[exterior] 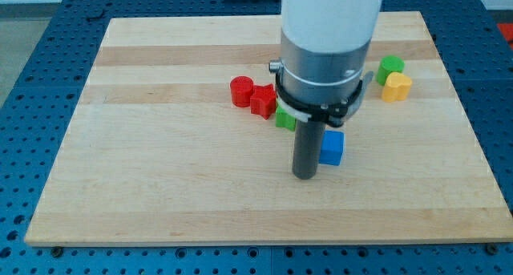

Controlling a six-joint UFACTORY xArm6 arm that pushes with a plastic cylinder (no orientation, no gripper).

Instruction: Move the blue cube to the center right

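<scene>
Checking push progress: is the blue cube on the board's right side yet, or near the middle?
Near the middle. The blue cube sits just right of my tip, well left of the yellow block and the board's right edge.

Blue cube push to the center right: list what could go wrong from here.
1. My tip sits at the blue cube's left, slightly nearer the view's bottom; an off-centre push may spin the cube or let it slip away.
2. The yellow block and green cylinder stand up and to the right; a path drifting upward could knock them.
</scene>
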